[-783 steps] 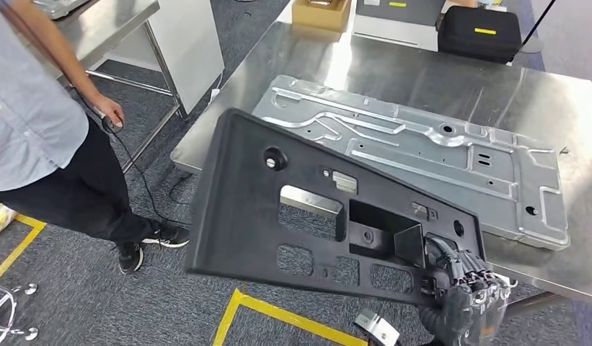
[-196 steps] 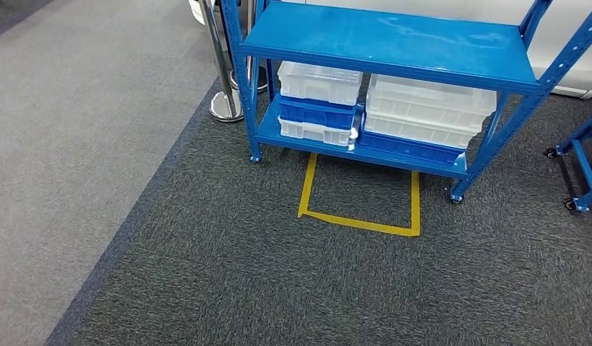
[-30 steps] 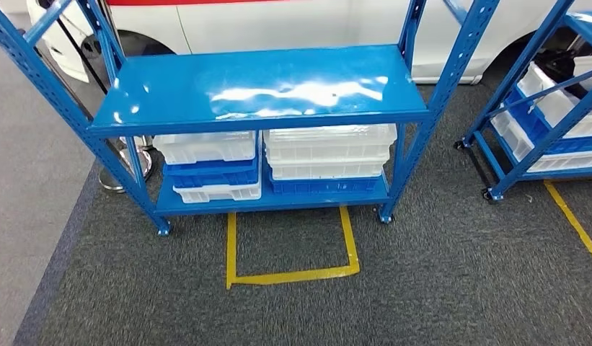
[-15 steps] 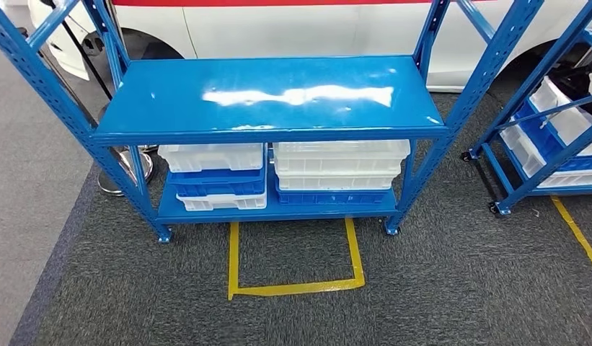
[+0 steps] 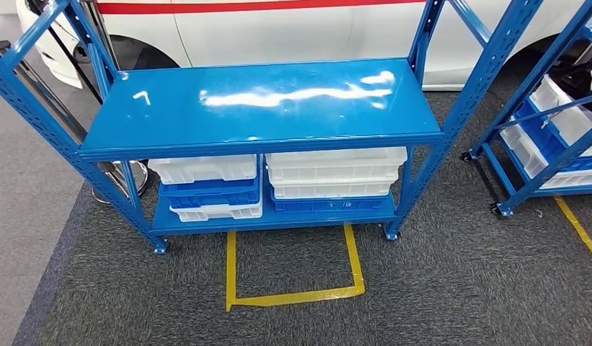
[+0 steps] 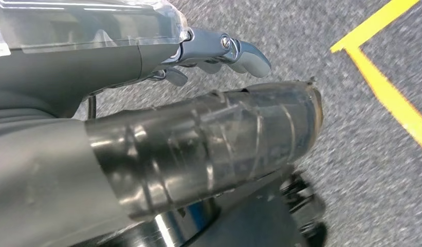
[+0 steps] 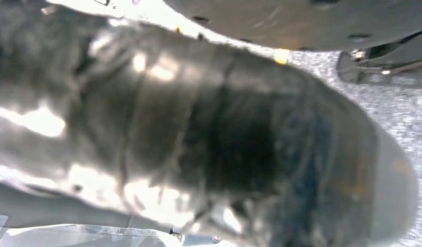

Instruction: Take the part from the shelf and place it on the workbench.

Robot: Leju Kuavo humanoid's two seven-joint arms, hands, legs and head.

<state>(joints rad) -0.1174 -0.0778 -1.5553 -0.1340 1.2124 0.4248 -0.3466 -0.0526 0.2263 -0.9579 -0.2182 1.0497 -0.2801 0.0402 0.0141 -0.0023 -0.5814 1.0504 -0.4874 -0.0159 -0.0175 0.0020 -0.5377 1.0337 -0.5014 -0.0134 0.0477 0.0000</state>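
While your head camera looks down, a blue shelf (image 5: 264,108) stands square ahead on grey carpet (image 5: 458,288). Its top deck is bare and glossy; no part lies on it that you can make out. On the lower deck: white and blue bins (image 5: 206,189) stacked at left, a taller stack of bins (image 5: 334,176) touching them at right. A yellow tape outline (image 5: 293,270) marks the floor just in front. A second blue rack (image 5: 545,122) stands off to the right, holding more bins. A white car body (image 5: 278,29) sits behind.

Left hand (image 6: 198,103): hanging over carpet, thumb and fingers extended and apart, holding nothing. Right hand (image 7: 224,144): blurred, too close to the lens; you cannot tell its state.
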